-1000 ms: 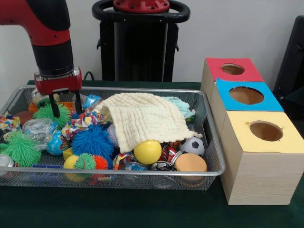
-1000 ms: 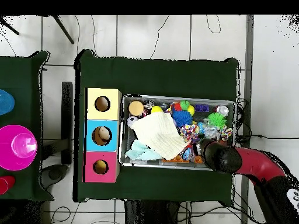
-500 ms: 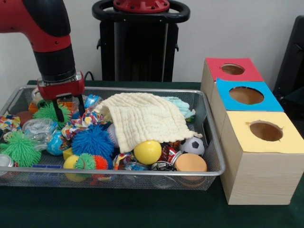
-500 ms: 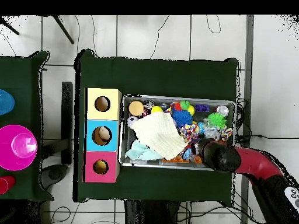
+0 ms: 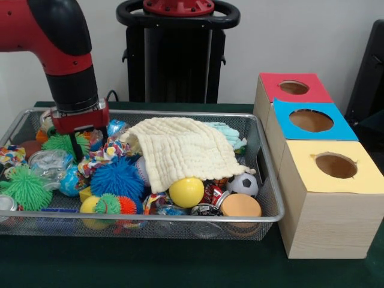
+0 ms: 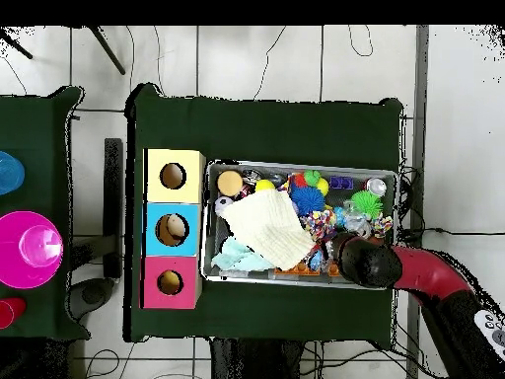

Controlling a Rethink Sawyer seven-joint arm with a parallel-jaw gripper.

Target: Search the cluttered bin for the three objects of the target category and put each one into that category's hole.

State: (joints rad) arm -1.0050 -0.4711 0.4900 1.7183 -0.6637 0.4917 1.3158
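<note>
The silver wire-mesh bin (image 5: 180,111) is full of toys; it also shows in the overhead view (image 6: 296,165). The hole with the red face (image 5: 293,87) is in the farthest wooden box, right of the bin, and shows in the overhead view (image 6: 170,282). My gripper (image 5: 90,143) is open and low in the bin's far left part. Its fingers (image 5: 74,146) reach down between a green spiky ball (image 5: 60,143) and a multicoloured fabric piece (image 5: 105,151). In the overhead view the arm's wrist (image 6: 363,262) hides the gripper.
A cream cloth (image 5: 183,150) covers the bin's middle. Around it lie a blue spiky ball (image 5: 117,177), a yellow ball (image 5: 186,192), a small football (image 5: 243,183) and an orange disc (image 5: 240,206). Boxes with blue-faced (image 5: 311,120) and yellow-faced (image 5: 336,165) holes stand nearer.
My gripper has come down and a little to the right in the front view, deeper into the clutter at the bin's far left. The toys have not visibly moved.
</note>
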